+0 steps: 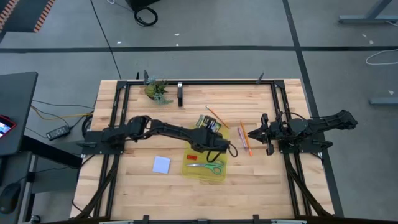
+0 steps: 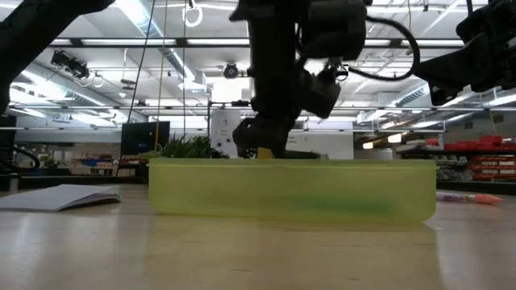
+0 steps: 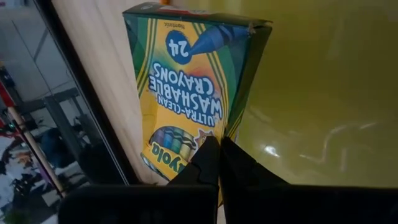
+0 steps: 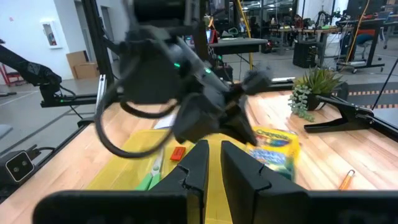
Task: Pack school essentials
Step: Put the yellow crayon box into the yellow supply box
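Note:
My left gripper (image 1: 211, 138) is shut on the yellow-green crayon box (image 3: 186, 81), which it holds at the far edge of the translucent yellow case (image 1: 205, 165). Green-handled scissors (image 1: 209, 167) and a tiny red eraser (image 4: 178, 152) lie inside the case. The pale blue note pad (image 1: 161, 164) lies flat on the table left of the case. One orange pencil (image 1: 217, 116) lies beyond the case. Another orange pencil and the purple pen (image 1: 245, 138) lie to its right. My right gripper (image 1: 265, 133) hovers beside them, slightly open and touching nothing. My left gripper pinches the crayon box between its two fingers (image 3: 208, 158), at the logo end (image 3: 180, 146) of the printed face. The box juts out ahead of the fingers, tilted, over the yellow case's far edge (image 4: 273, 149). Whether its far end rests on anything, I cannot tell.
A leafy green toy clump (image 1: 157, 91) and a black clamp (image 1: 180, 94) sit near the table's far edge. A dark metal frame (image 1: 199, 81) runs around the work area. Bare wood lies on the near side of the case and around the note pad.

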Controlling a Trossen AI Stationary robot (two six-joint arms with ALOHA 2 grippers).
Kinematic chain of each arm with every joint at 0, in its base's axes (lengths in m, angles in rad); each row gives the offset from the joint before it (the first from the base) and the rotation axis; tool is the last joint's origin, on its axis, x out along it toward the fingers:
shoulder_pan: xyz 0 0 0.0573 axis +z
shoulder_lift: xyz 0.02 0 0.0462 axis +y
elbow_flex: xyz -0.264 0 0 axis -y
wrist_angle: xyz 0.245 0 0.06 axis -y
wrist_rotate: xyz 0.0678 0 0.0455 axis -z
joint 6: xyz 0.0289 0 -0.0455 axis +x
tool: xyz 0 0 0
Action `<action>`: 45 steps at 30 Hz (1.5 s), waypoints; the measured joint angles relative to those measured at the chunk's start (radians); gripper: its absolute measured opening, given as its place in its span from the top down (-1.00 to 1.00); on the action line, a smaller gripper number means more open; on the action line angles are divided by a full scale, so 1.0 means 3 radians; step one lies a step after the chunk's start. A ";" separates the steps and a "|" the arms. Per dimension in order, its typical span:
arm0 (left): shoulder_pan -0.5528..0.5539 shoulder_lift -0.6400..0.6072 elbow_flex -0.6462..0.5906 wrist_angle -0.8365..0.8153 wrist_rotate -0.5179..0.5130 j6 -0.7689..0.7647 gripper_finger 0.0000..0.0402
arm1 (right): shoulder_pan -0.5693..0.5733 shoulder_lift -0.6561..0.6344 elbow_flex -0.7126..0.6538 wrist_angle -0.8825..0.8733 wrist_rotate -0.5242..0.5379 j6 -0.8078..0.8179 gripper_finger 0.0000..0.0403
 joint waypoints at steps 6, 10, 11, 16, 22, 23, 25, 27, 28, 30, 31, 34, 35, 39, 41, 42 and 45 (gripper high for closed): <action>-0.0197 -0.0108 0.0011 -0.0210 -0.0002 -0.0461 1.00 | 0.0000 0.0000 0.0000 0.0001 0.0000 0.0000 0.75; -0.0332 -0.0146 0.0011 -0.0396 0.0116 -0.0827 1.00 | 0.0000 0.0001 -0.0001 0.0000 0.0000 0.0000 0.75; -0.0366 -0.0146 0.0011 -0.0426 0.0145 -0.0917 1.00 | 0.0000 0.0001 0.0000 0.0000 0.0000 0.0000 0.75; -0.0565 -0.0146 0.0011 -0.0590 0.0282 -0.1342 1.00 | 0.0000 0.0001 -0.0001 0.0000 0.0000 0.0000 0.75; -0.0775 -0.0146 0.0011 -0.0741 0.0435 -0.1811 1.00 | -0.0001 0.0001 0.0000 0.0000 0.0000 0.0000 0.75; -0.0802 -0.0145 0.0011 -0.0757 0.0458 -0.1886 1.00 | 0.0000 0.0001 -0.0001 0.0000 0.0000 0.0000 0.75; -0.0852 -0.0145 0.0011 -0.0756 0.0485 -0.2004 1.00 | 0.0000 0.0001 -0.0001 0.0001 0.0000 0.0000 0.75; -0.0905 -0.0145 0.0011 -0.0755 0.0512 -0.2121 1.00 | 0.0000 0.0001 0.0000 0.0001 0.0000 0.0000 0.75; -0.0931 -0.0145 0.0011 -0.0755 0.0525 -0.2168 1.00 | 0.0000 0.0001 -0.0001 0.0001 0.0000 0.0000 0.75; -0.0982 -0.0145 0.0011 -0.0747 0.0589 -0.2280 1.00 | 0.0000 0.0001 -0.0001 0.0001 0.0000 -0.0001 0.75; -0.1006 -0.0145 0.0011 -0.0741 0.0627 -0.2332 1.00 | 0.0000 0.0001 -0.0001 0.0001 0.0000 -0.0001 0.75; -0.1083 -0.0145 0.0011 -0.0661 0.0693 -0.2481 1.00 | 0.0000 0.0001 -0.0001 0.0001 0.0000 0.0000 0.75; -0.1108 -0.0145 0.0011 -0.0636 0.0705 -0.2513 1.00 | 0.0000 0.0001 -0.0001 0.0001 0.0000 0.0000 0.75; -0.1189 -0.0140 0.0010 -0.0459 0.0766 -0.2589 1.00 | 0.0000 0.0001 -0.0001 0.0001 0.0000 0.0000 0.75; -0.1214 -0.0140 0.0010 -0.0354 0.0776 -0.2591 1.00 | 0.0000 0.0001 -0.0001 0.0001 0.0000 0.0000 0.75; -0.1217 -0.0140 0.0010 -0.0324 0.0774 -0.2608 1.00 | 0.0000 0.0001 -0.0001 0.0001 0.0000 0.0000 0.75; -0.1213 -0.0140 0.0010 -0.0208 0.0773 -0.2655 1.00 | 0.0000 0.0001 -0.0001 0.0002 0.0000 0.0000 0.75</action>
